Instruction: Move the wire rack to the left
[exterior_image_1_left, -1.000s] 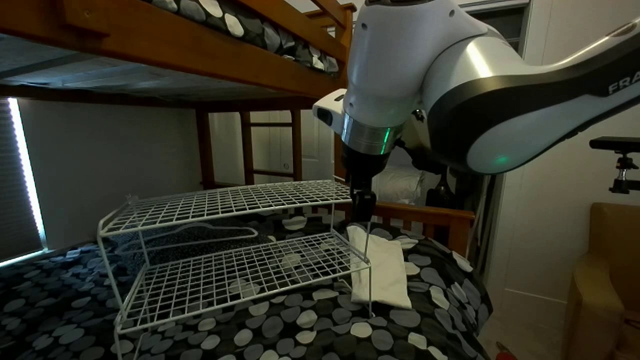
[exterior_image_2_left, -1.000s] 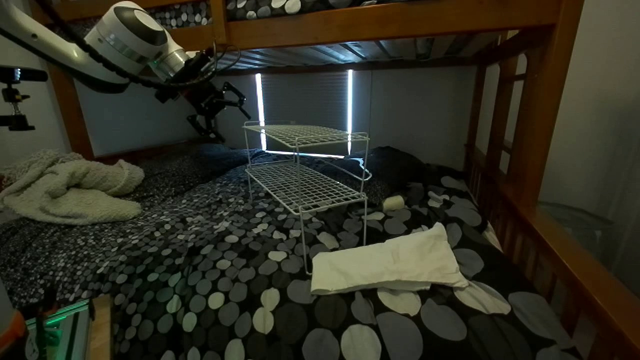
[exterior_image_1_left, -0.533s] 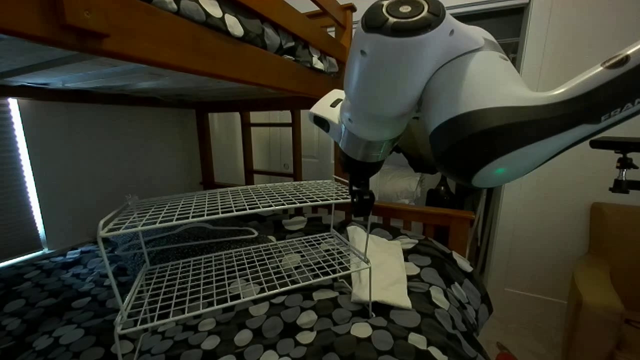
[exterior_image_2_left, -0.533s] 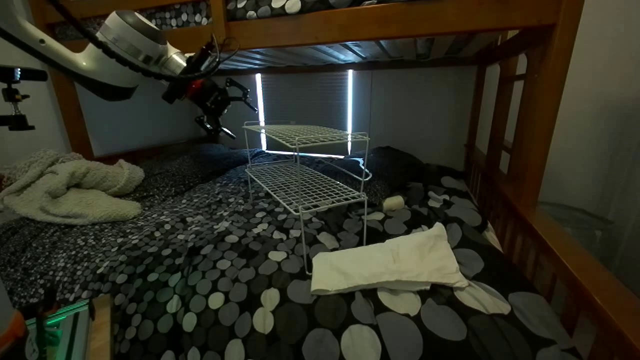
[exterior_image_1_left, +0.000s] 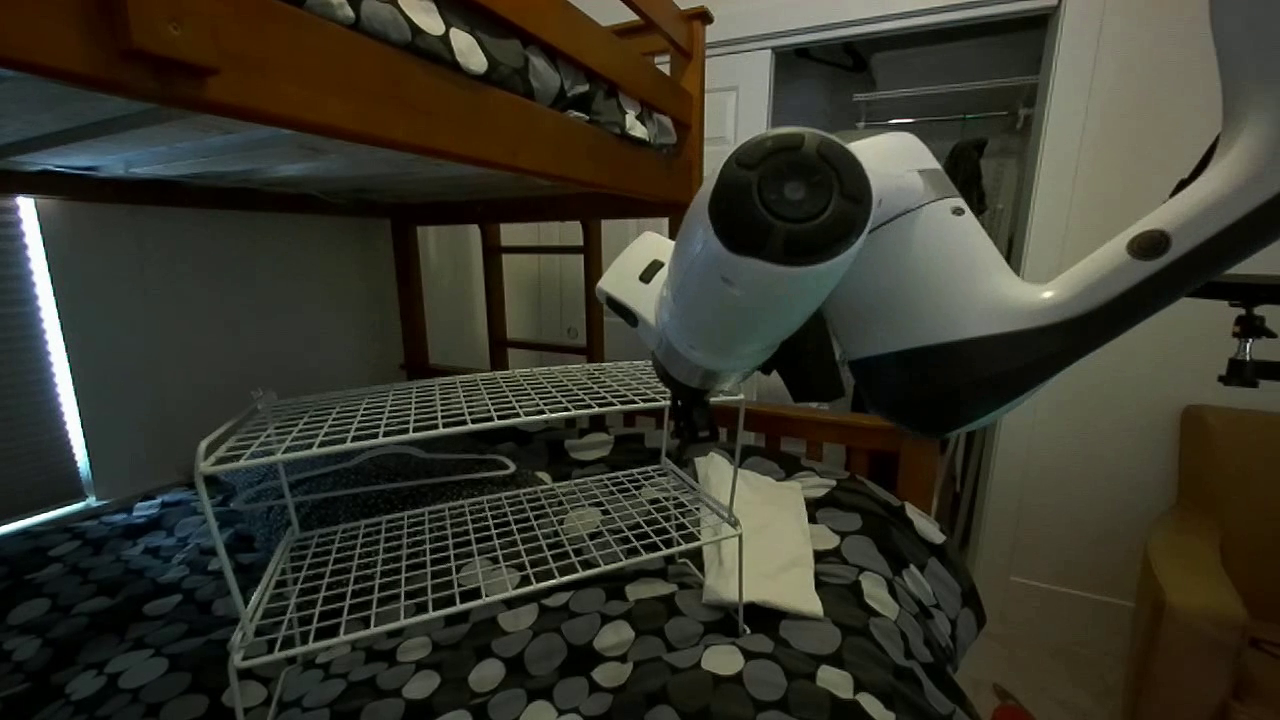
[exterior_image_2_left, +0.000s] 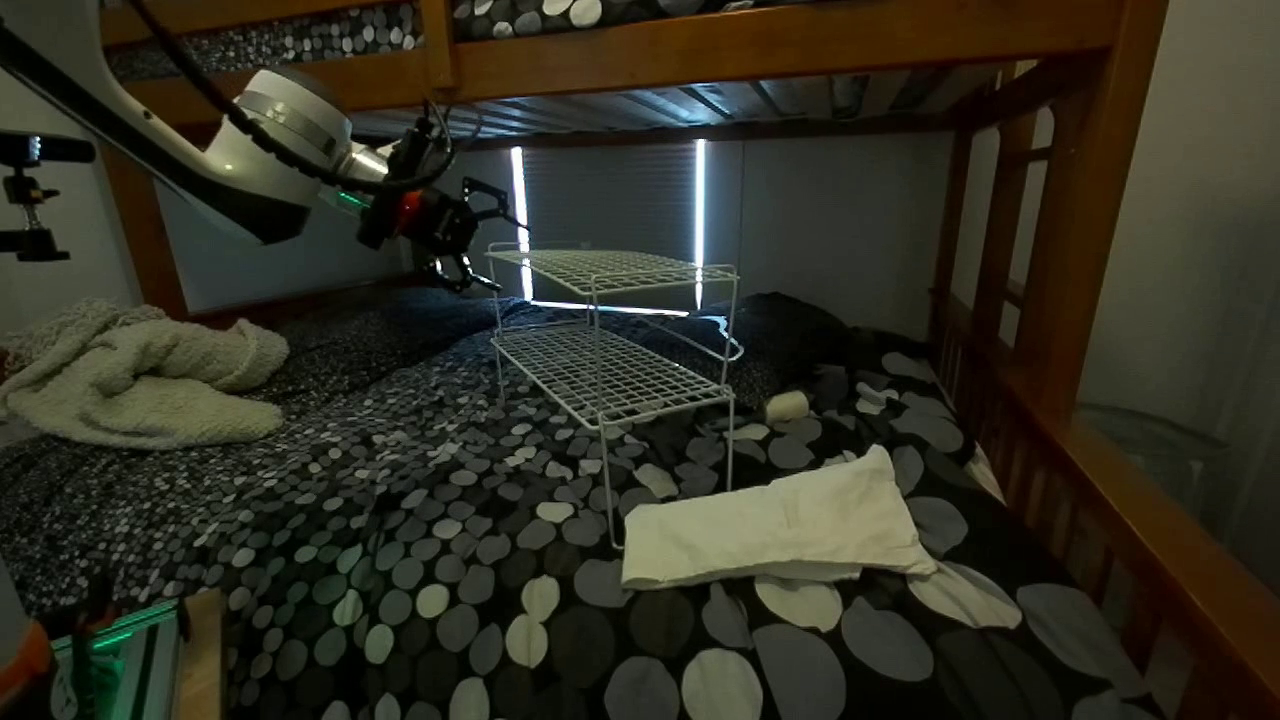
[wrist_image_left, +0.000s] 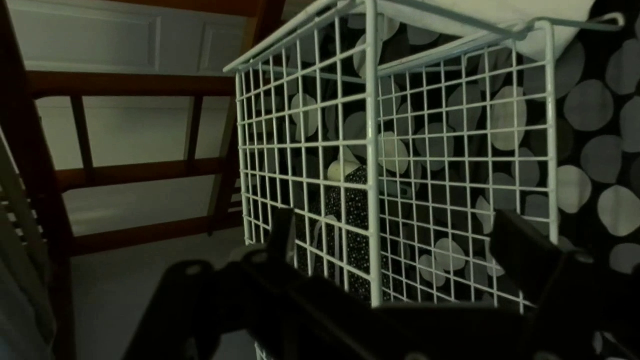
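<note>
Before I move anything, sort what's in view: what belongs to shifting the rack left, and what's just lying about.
Part of the job:
rack, the thing to be moved
gripper, open

Just lying about:
white cloth, beside the rack
fluffy blanket
what looks like a hanger
small pale object, too small to name

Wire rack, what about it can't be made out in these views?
Part of the wire rack: hidden behind the gripper in the wrist view.
A stretch of it: cut off by the top edge there.
One end of the upper shelf: partly behind the arm in an exterior view.
Its feet at that picture's left: cut off by the bottom edge.
</note>
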